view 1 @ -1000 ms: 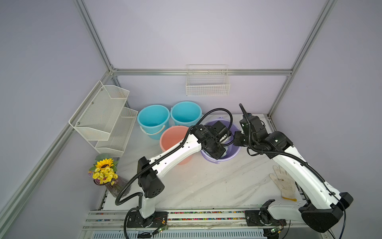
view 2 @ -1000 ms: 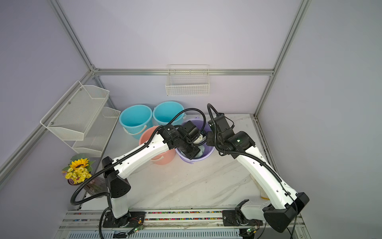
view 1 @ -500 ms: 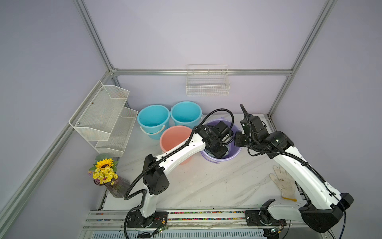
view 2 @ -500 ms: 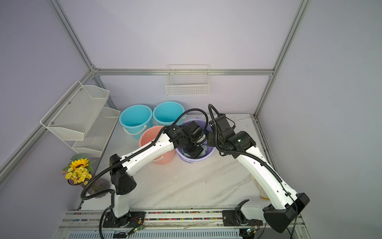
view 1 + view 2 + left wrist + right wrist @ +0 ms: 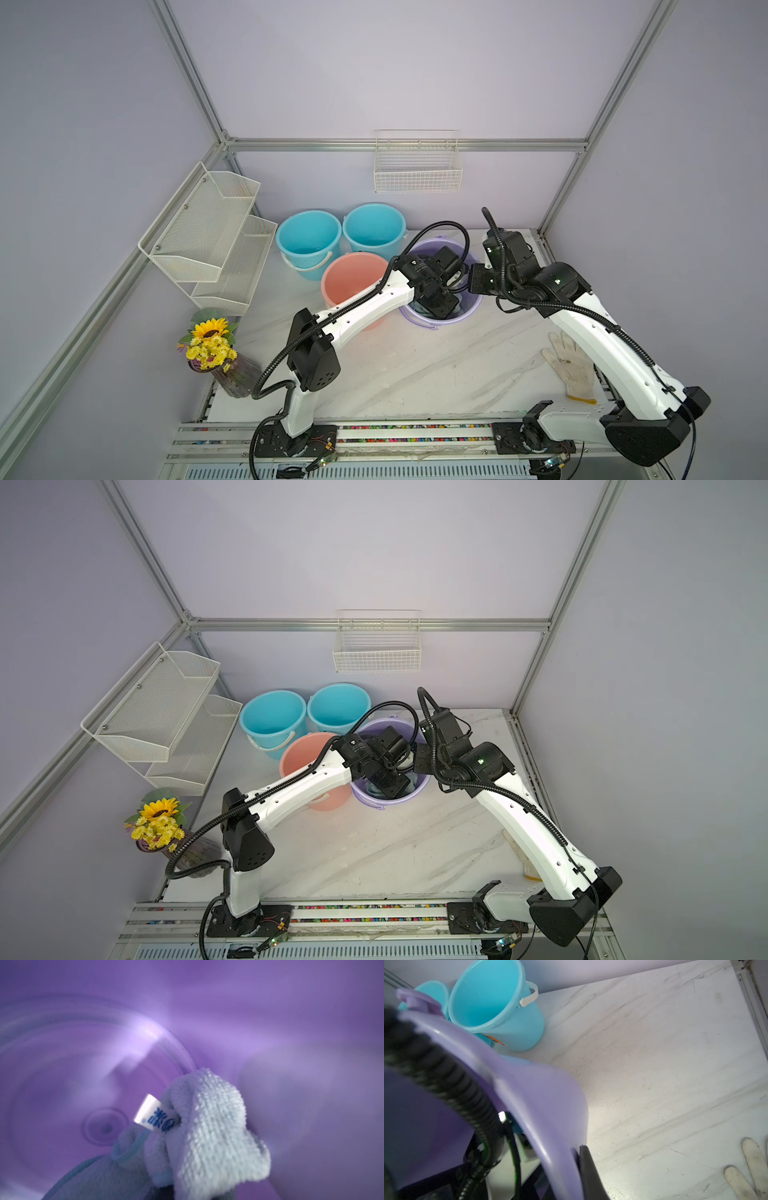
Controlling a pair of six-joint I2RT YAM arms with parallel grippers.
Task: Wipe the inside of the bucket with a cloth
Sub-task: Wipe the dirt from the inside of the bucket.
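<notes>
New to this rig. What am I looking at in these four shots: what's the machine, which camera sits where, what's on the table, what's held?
A left arm and a right arm stand at the front of the table, each ending in a two-finger gripper. Both top views come from one overhead stereo camera. The other two come from cameras on the wrists. On the table stand a purple bucket, a pink bucket and two blue buckets; a glove lies by the right arm, and flowers stand by the left arm's base. The left gripper is down inside the purple bucket, shut on a cloth; its wrist view shows the cloth and the bucket's inside. The right gripper pinches that bucket's rim, seen close in its wrist view.
</notes>
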